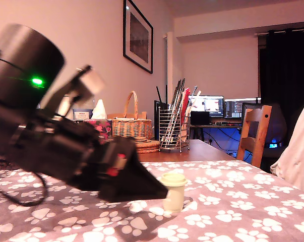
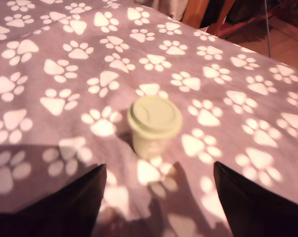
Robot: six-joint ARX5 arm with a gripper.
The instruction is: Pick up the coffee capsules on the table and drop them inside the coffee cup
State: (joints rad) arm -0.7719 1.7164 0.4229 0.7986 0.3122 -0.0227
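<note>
Paw-print cloth (image 1: 232, 206) covers the table. Black end effector (image 2: 158, 207), low over the cloth, jaws spread wide and empty. Wire utensil holder (image 1: 173, 132) stands far behind. Lidded coffee cup (image 2: 153, 126) upright on the cloth, just beyond the fingertips (image 2: 77, 197).

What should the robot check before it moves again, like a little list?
1. Gripper open: ok, its jaws stand wide apart with nothing between them.
2. Coffee cup upright on the paw-print cloth: ok.
3. Cup mouth free for dropping things in: not ok, a matching lid sits on it.
4. Capsule to pick up in sight: not ok, neither view shows one.
5. Gripper apart from the cup: ok in the wrist view; in the exterior view its tip is right beside the cup.
</note>
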